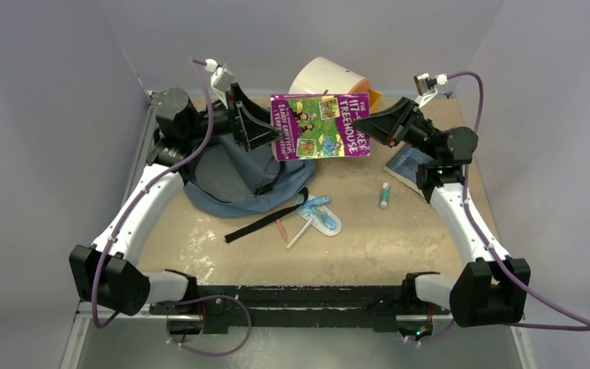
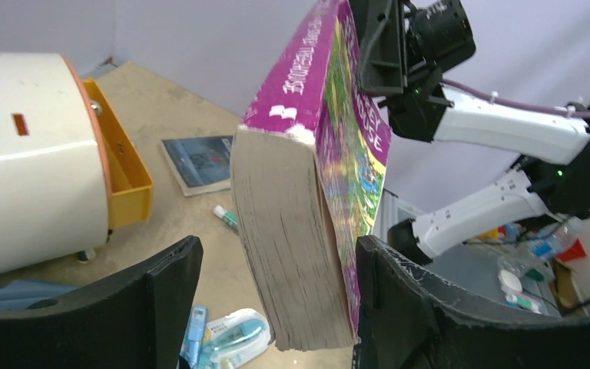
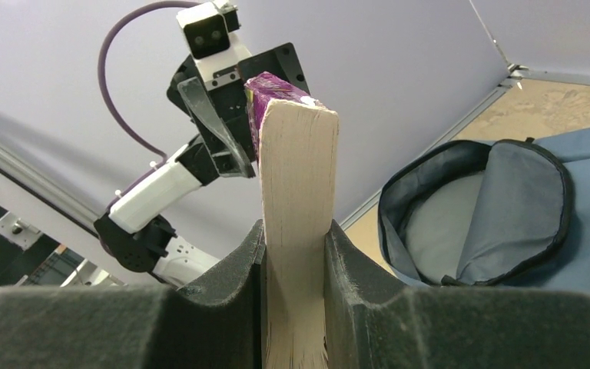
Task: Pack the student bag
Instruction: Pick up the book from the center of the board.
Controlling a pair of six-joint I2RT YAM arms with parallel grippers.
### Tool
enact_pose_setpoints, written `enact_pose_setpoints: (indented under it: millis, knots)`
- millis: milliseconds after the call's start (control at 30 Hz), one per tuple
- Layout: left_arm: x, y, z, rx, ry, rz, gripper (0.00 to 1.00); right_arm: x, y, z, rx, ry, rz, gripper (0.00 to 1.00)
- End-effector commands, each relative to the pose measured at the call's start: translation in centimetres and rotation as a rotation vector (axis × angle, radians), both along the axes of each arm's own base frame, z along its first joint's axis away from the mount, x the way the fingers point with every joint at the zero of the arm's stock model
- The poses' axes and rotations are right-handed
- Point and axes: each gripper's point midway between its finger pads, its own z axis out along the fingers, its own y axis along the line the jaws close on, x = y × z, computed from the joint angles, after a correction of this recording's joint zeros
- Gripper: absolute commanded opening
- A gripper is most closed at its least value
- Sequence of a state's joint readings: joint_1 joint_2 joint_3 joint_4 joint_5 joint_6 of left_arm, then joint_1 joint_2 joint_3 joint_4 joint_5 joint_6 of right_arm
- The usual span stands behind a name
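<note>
Roughly at 10 o'clock from the table centre in the top view, the left gripper hangs w/ fingers wide apart, straddling the left edge of a purple book. One finger sits hard by the cover, contact unclear; the other is well clear of the pages.

Below it, at 9 o'clock, the student bag lies slumped on the table, mouth unzipped & gaping, grey lining showing in the right wrist view. A black strap runs from it toward 6 o'clock.

The book is up in the air betw. both arms, cover facing the top cam. At 12 o'clock stands a cream cabinet w/ its orange drawer ajar. Near centre lie a blister pack, a red pen & a pale pen beside it.

At 2 o'clock the right gripper is clamped on the book's other edge, pads pressed on both covers. Under that arm, at 3 o'clock, a blue booklet lies flat, w/ a small tube near it.
</note>
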State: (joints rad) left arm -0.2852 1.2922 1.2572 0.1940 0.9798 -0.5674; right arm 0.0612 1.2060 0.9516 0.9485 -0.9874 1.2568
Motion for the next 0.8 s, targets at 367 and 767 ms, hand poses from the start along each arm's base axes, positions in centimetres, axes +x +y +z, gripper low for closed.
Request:
enact_pose_setpoints:
  millis: [367, 767]
  knots:
    - [-1.5, -1.7, 0.4, -0.042, 0.047, -0.114, 0.57, 1.4, 0.3, 2.6, 0.049, -0.101, -0.072, 0.0]
    - [-1.0, -2.9, -0.2, -0.034, 0.095, -0.072, 0.55, 3.7, 0.4, 2.7, -0.037, -0.122, -0.235, 0.0]
